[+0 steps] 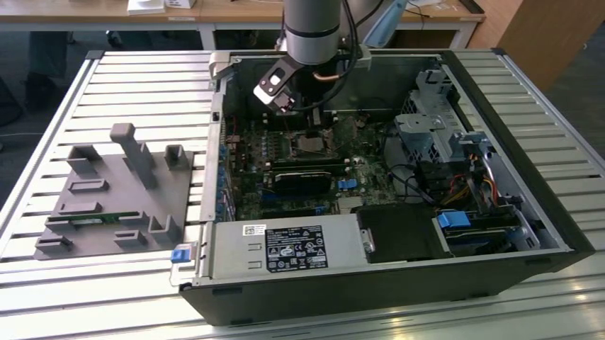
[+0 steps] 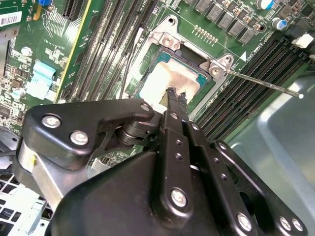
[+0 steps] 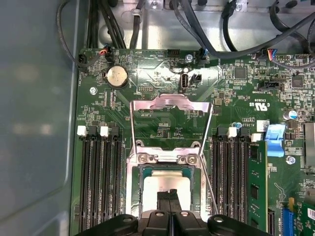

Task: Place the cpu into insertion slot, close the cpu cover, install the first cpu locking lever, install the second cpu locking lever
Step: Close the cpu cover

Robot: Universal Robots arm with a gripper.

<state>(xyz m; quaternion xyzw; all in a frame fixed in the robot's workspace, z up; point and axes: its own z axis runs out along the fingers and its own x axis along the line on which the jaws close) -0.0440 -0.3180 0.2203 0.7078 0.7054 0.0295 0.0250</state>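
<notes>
The cpu (image 3: 165, 183) (image 2: 162, 81), a silvery square chip, lies flat in the insertion slot (image 3: 132, 189) (image 1: 310, 146) on the green motherboard. The cpu cover (image 3: 170, 104), a thin silver frame, stands swung open away from the slot on its hinge. A thin locking lever (image 2: 261, 83) (image 3: 208, 189) sticks out unlatched beside the slot. My gripper (image 3: 170, 195) (image 2: 174, 96) (image 1: 317, 120) hangs just over the chip's edge with its black fingers shut together and nothing between them.
Black memory slots (image 3: 101, 182) flank the socket on both sides, with a fitted module (image 3: 257, 191). The open computer case (image 1: 529, 234) walls in the board, with cables and a drive cage (image 1: 430, 134). A grey fixture (image 1: 113, 198) lies on the slatted table at the exterior view's left.
</notes>
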